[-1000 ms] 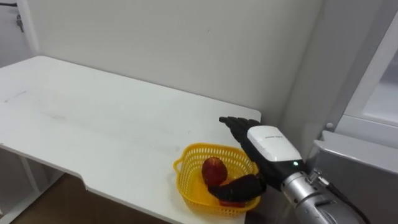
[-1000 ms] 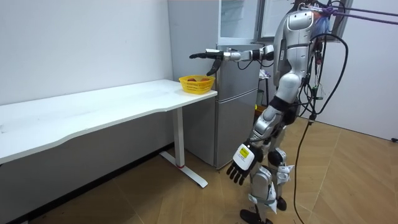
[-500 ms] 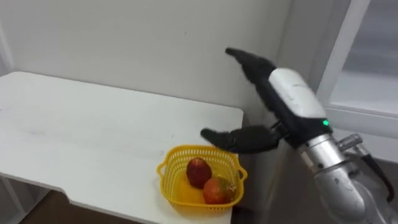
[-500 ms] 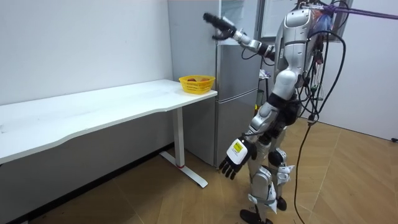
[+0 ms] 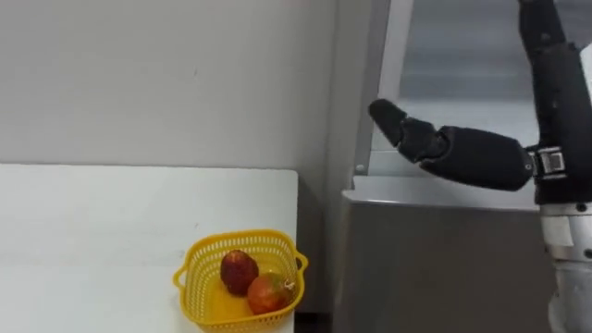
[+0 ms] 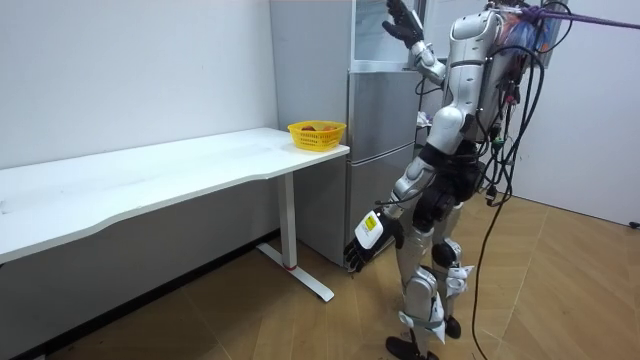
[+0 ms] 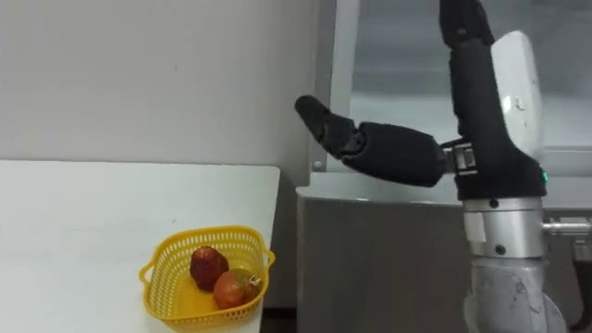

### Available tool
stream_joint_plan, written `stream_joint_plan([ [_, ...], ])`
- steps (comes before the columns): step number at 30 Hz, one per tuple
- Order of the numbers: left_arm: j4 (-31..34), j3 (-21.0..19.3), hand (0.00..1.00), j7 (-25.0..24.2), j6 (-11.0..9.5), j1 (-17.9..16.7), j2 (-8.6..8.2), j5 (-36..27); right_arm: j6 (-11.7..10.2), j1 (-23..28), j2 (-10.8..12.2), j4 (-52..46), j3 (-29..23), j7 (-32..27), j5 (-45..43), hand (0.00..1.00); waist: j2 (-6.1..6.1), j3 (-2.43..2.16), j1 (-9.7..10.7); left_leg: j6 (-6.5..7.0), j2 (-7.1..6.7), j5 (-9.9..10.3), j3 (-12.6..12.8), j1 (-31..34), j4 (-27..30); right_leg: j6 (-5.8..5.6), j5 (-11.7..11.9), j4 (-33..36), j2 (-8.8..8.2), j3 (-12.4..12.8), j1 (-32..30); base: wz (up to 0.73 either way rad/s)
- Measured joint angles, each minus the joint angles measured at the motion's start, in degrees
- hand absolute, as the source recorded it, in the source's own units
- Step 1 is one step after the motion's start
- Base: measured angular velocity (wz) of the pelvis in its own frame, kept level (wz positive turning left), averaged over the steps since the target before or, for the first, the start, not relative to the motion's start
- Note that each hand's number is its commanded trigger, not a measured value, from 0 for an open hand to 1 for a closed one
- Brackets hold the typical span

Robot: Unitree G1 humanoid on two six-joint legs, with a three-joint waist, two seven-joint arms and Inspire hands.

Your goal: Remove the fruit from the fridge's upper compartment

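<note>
My right hand (image 5: 481, 157) is raised in front of the upper fridge compartment (image 5: 462, 65), open, its fingers pointing straight up and its thumb (image 5: 396, 118) stretched out to the left. It holds nothing. The room view has the same hand (image 6: 402, 18) high at the top part of the grey fridge (image 6: 380, 150). A white frame (image 5: 392, 65) borders the upper compartment on its left. My left hand (image 6: 365, 240) hangs open beside my thigh. I stand right before the fridge.
A yellow basket (image 5: 242, 235) with two red fruits (image 5: 238, 271) sits at the right end of the white table (image 5: 92, 213), just left of the fridge. The grey lower fridge door (image 5: 435, 268) is closed below my hand. A plain wall stands behind the table.
My right arm swung up from over the basket to the upper fridge, hand still open. My view turned right toward the fridge. The left hand drifted a little by my leg.
</note>
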State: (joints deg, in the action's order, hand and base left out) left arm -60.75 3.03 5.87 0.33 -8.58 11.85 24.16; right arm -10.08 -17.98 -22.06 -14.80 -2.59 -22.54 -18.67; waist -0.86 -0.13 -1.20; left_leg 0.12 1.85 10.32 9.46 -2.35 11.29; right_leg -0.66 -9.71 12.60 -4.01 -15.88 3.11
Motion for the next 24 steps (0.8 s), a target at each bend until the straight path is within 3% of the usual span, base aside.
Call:
stream_joint_plan([
  [2,-0.01,-0.01,0.00,0.11,-0.01,-0.52,0.00,-0.04,0.01,1.71,0.00,0.00,-2.19,-2.04,0.15,0.00,-0.02,0.01,1.09,-0.02,-0.02,-0.01,0.16,-0.03,-0.22,0.02,0.01,-0.01,0.05,0.08,0.13,-0.05],
  [9,0.09,-0.03,0.00,1.35,-0.17,-1.91,0.01,-0.76,0.01,9.81,0.17,0.21,-4.94,-6.84,0.13,0.00,-1.03,-0.33,1.89,-0.09,0.05,-0.07,1.31,-0.43,-0.66,0.02,0.05,-0.90,0.40,1.53,0.06,-0.07],
  [13,0.11,-0.34,0.00,2.53,-0.57,-2.26,0.02,-2.15,-0.48,15.61,2.39,0.76,-5.60,-8.22,0.31,0.00,-1.86,-0.10,2.42,-0.17,0.16,0.01,1.53,-0.37,-0.67,0.02,0.08,-0.98,0.49,1.63,-0.14,-0.01],
  [19,0.12,-0.54,0.00,2.65,-0.66,-2.23,-0.16,-2.14,-0.68,21.25,2.49,2.60,-5.71,-8.74,0.16,0.00,-1.20,0.24,2.56,-0.48,0.61,0.32,1.99,-0.78,-0.73,0.10,0.12,-1.06,0.88,1.86,-0.10,-0.04],
  [24,1.66,-0.70,0.00,2.62,-0.33,-3.01,-0.29,-2.25,-0.45,26.31,2.83,4.86,-6.85,-10.43,0.49,0.00,-0.60,0.04,2.68,-0.51,0.55,0.33,1.98,-0.78,-1.19,0.17,0.16,-2.20,0.96,1.59,-0.18,0.00],
])
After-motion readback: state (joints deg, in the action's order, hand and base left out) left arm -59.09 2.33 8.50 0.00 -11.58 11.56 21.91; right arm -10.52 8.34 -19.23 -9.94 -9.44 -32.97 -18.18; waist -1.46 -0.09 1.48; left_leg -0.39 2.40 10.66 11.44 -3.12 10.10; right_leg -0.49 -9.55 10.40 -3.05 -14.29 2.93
